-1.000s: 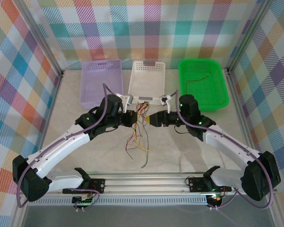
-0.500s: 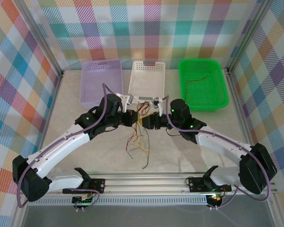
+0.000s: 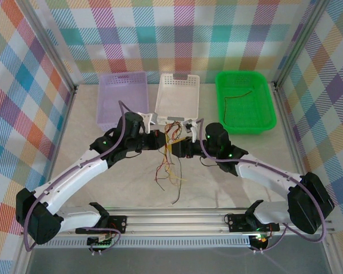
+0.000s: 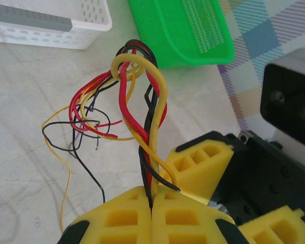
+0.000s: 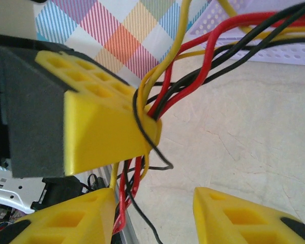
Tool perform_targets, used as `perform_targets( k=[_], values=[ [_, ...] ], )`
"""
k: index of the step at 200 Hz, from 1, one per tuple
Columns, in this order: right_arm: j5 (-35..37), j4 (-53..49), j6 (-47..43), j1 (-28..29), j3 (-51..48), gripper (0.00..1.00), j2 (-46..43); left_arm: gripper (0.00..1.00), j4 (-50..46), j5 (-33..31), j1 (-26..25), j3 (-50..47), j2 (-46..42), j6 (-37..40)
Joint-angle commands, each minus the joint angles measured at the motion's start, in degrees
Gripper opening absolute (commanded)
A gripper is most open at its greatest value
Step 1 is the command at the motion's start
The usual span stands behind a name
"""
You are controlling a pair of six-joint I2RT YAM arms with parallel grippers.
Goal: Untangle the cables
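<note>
The cables (image 3: 169, 157), thin red, yellow and black wires, hang in a tangled bunch above the table's middle. My left gripper (image 3: 160, 140) is shut on the top of the bunch. In the left wrist view the cables (image 4: 142, 101) rise in a loop out of the closed left gripper (image 4: 152, 201). My right gripper (image 3: 179, 148) sits right beside it, open. In the right wrist view the right gripper (image 5: 152, 216) has its jaws apart. Several cables (image 5: 126, 193) run down just inside its left finger (image 5: 71, 221).
Three baskets line the back: purple (image 3: 106, 111), white (image 3: 190, 91) and green (image 3: 265, 108). One thin cable (image 3: 239, 97) lies in the green one. Loose wire ends (image 3: 172, 197) trail on the table toward the front rail.
My right gripper has moved left, up against the left gripper and the hanging bunch, and its jaws have narrowed. The left gripper kept its grip and shifted slightly back.
</note>
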Motion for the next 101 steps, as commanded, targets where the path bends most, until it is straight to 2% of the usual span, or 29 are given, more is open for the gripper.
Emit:
perform_targets(
  k=[1, 61, 101],
  values=[
    [-1.0, 3.5, -1.4, 0.9, -0.7, 0.44, 0.6, 0.00, 3.7, 3.7, 0.8, -0.5, -0.9, -2.9],
    [-2.0, 5.6, -0.3, 1.8, -1.4, 0.41, 1.6, 0.00, 6.0, 4.6, 1.4, -1.0, -1.6, -3.5],
    [0.0, 3.9, -0.3, 1.9, -1.6, 0.25, 1.6, 0.00, 6.1, 4.8, 2.1, -0.7, -2.3, -3.3]
  ],
)
